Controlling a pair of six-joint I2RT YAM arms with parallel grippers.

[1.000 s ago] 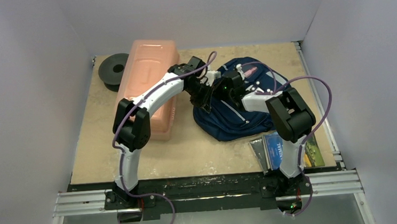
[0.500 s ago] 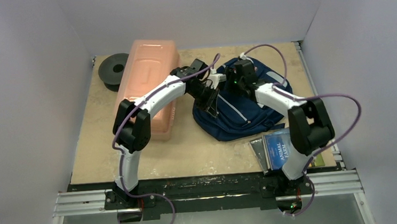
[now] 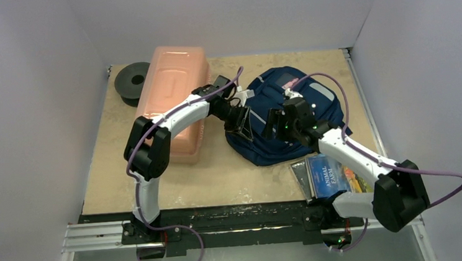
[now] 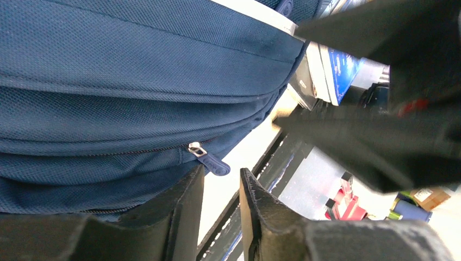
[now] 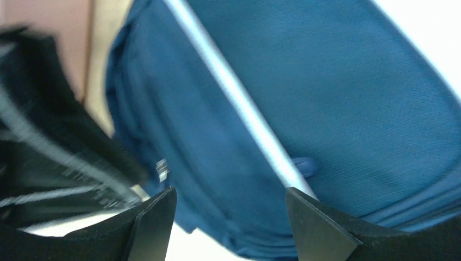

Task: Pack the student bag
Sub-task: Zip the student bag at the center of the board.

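Tan table [image 3: 238,173] carries student bag [image 3: 267,149], pink box [image 3: 171,79], spool [image 3: 130,82], books [image 3: 325,176]

Near left: the bare tan surface [image 3: 220,181] between the arm bases and the navy blue fabric backpack [image 3: 266,147] gives open passage.
Left side: a long pink translucent plastic box [image 3: 174,79] lies lengthwise, and a black round spool [image 3: 131,83] fills the far corner beside it.
Near right: a stack of books [image 3: 332,175] sits just beside the backpack's near edge.
Over the backpack's left part: the left hand [image 3: 245,127] and right hand [image 3: 271,124] crowd close, with only a narrow gap between them.

My left arm [image 3: 180,109] and right arm [image 3: 352,154] wear white shells, black joint blocks [image 3: 149,152] and looping purple cables [image 3: 432,171]; my tool fingers [image 4: 179,217] are black.
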